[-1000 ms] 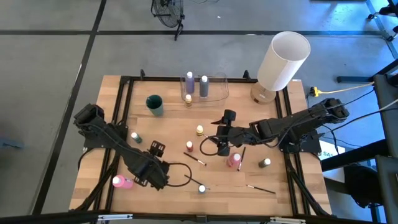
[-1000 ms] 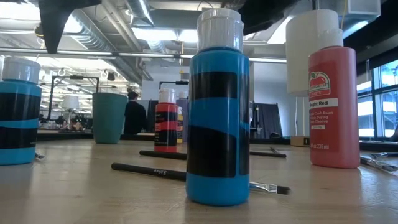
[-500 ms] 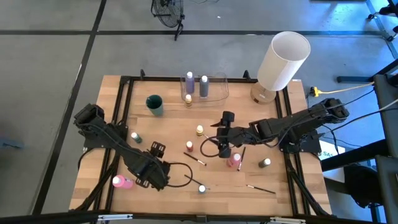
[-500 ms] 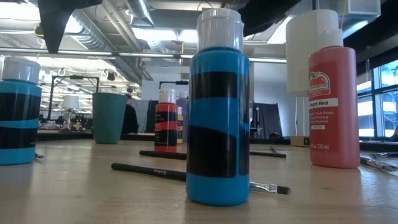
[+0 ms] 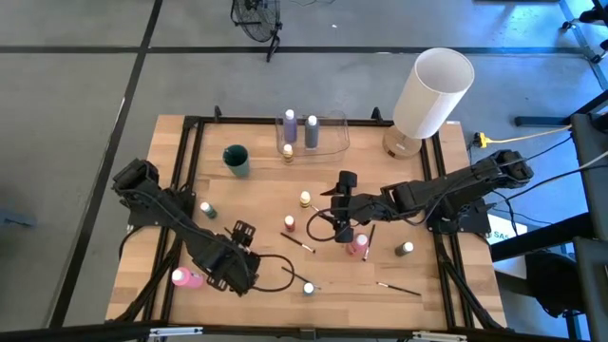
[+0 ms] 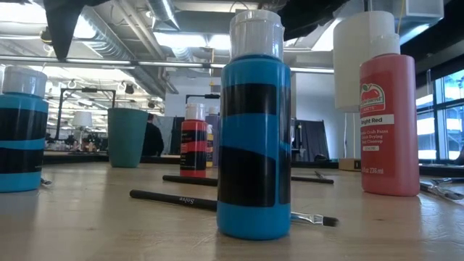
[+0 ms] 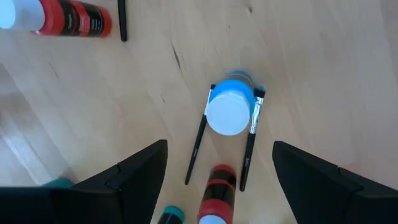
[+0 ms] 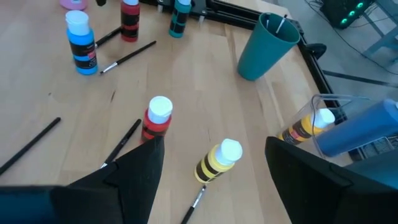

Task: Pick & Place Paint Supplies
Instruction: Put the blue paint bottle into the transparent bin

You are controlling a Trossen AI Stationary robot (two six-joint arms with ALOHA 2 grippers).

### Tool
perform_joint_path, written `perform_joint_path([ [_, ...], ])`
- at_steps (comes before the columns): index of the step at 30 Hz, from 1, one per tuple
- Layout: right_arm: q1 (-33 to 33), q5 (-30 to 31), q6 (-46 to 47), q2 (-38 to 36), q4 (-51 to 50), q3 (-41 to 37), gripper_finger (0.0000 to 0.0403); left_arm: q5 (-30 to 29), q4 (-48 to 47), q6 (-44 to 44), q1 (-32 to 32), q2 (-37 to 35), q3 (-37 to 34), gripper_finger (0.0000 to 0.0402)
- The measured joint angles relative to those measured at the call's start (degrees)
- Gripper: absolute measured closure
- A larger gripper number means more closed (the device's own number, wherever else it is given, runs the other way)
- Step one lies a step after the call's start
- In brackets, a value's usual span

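Blue bottle (image 7: 229, 112) at 12 o'clock of left gripper (image 7: 219, 163) | fingers wide, empty | approach step; next: descend, close | right gripper (image 8: 211, 163) wide, empty

I watched the wooden table (image 5: 247, 190) from overhead; my low camera sat close behind a different blue-and-black white-capped bottle (image 6: 254, 130) from the one the left wrist overlooked.

A blue-and-black bottle (image 6: 254, 138) stands upright in front of a brush (image 6: 181, 201) lying on the table (image 6: 109, 225), with a red bottle (image 6: 388, 123) right and a teal cup (image 6: 127, 137) behind.
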Motion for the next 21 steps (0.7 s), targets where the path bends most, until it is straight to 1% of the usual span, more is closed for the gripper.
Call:
perform_joint_path([
  [3,0.0,0.0,0.1,0.0,0.0,0.0,0.0119,0.0,1.2,0.3,0.0,0.0,-0.4,0.0114],
  [9,0.0,-0.3,0.3,0.0,-0.1,0.0,0.0119,2.6,3.0,0.5,0.3,0.1,-3.1,0.0114],
  [12,0.0,-0.3,0.2,0.0,0.1,0.0,0.0119,2.8,3.8,0.5,0.5,0.1,-3.2,0.0114],
  [21,0.0,-0.5,0.0,0.0,0.3,0.0,0.0119,2.9,6.1,4.6,0.8,0.1,-3.2,0.0114],
])
